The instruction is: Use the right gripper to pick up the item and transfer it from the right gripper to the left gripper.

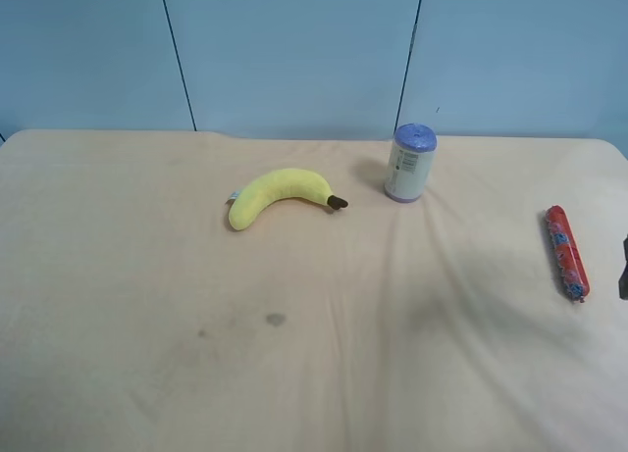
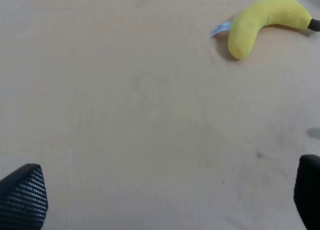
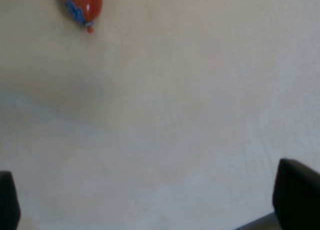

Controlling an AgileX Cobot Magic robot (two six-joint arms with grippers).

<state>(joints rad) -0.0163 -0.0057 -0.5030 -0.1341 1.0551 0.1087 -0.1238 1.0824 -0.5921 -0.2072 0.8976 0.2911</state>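
Note:
The item [image 1: 566, 251], a slim red stick with blue-and-white markings, lies flat on the table near the exterior high view's right edge. The right wrist view shows only its rounded end [image 3: 82, 4], well apart from the right gripper [image 3: 152, 202]. That gripper is open over bare cloth, with one dark fingertip [image 3: 297, 195] at each lower corner. The left gripper [image 2: 165, 197] is also open and holds nothing, its ribbed fingertip [image 2: 22, 197] high over the table. A black sliver [image 1: 624, 268] shows at the exterior high view's right edge, beside the item.
A yellow plush banana [image 1: 280, 195] [image 2: 265, 20] lies near the table's middle. A white-and-purple can [image 1: 409, 163] stands upright behind it, to the right. The tan cloth [image 1: 294, 374] has small dark stains [image 1: 276, 320]. A blue wall runs behind.

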